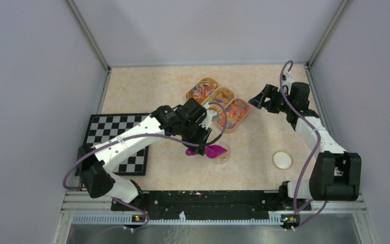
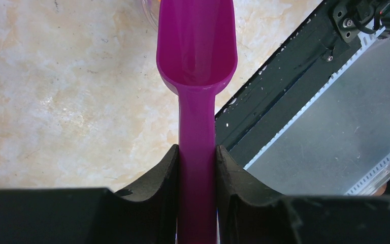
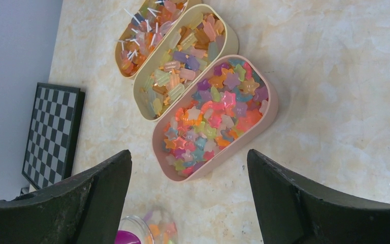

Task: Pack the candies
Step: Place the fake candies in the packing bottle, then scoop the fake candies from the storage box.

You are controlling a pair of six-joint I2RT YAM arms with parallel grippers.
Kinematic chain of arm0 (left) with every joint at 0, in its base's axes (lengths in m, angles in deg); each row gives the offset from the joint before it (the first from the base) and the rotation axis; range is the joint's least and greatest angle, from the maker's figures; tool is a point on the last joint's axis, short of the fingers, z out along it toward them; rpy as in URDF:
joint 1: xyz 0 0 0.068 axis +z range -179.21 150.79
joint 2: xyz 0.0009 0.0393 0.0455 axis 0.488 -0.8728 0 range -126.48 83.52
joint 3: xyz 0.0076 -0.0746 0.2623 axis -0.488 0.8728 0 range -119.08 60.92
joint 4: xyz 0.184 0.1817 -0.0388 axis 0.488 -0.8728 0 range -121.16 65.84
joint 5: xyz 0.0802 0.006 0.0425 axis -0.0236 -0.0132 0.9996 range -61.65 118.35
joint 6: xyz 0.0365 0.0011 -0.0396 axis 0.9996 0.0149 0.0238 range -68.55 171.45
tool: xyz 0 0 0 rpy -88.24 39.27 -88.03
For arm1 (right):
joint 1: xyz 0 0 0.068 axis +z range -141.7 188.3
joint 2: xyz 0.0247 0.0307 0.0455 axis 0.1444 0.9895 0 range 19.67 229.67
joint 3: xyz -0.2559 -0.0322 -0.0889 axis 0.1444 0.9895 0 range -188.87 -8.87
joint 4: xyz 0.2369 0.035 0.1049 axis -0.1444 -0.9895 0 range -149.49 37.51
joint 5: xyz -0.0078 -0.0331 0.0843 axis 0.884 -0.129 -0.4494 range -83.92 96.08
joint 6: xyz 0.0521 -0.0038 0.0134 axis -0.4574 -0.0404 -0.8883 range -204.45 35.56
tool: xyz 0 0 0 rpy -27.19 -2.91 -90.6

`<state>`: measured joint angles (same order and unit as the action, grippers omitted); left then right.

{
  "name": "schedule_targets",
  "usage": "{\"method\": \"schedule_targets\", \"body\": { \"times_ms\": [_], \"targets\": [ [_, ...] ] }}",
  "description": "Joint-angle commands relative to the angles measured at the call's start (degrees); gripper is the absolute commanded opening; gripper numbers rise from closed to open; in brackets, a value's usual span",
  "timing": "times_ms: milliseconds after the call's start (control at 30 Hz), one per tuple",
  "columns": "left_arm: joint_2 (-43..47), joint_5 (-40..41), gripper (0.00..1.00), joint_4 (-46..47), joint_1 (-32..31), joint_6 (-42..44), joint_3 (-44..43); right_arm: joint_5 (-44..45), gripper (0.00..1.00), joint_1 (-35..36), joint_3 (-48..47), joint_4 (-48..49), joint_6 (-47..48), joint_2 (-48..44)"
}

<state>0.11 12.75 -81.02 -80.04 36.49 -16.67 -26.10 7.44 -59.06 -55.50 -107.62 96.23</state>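
The candies (image 3: 213, 114) lie heaped in three oval tubs (image 3: 249, 140) side by side on the tabletop (image 3: 335, 76), with a few more in a small clear jar (image 1: 224, 156). The right jaws gape wide, grasping nothing; the nearest tub shows between them, untouched. The left jaws are clenched on the handle of a purple scoop (image 2: 197, 51), its bowl at the jar
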Motion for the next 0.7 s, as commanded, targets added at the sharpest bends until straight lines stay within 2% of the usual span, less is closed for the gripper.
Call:
{"method": "schedule_targets", "body": {
  "times_ms": [0, 200, 467, 667],
  "targets": [
    [1.3, -0.5, 0.00, -0.6, -0.4, 0.2, -1.7, -0.7, 0.83, 0.5, 0.1, 1.9, 0.0, -0.9],
    [5.4, -3.7, 0.00, 2.5, -0.9, 4.5, 0.1, -0.8, 0.83, 0.4, 0.3, 2.1, -0.3, -1.3],
    [18.0, -1.0, 0.00, 15.8, -3.2, 12.0, 9.4, -2.2, 0.82, 0.4, 1.0, 4.3, -1.2, -1.7],
    [29.8, 2.9, 0.00, 31.1, -6.4, 22.0, 19.0, -4.7, 0.82, 0.4, 2.1, 8.2, -4.6, -1.7]
  ]
}}
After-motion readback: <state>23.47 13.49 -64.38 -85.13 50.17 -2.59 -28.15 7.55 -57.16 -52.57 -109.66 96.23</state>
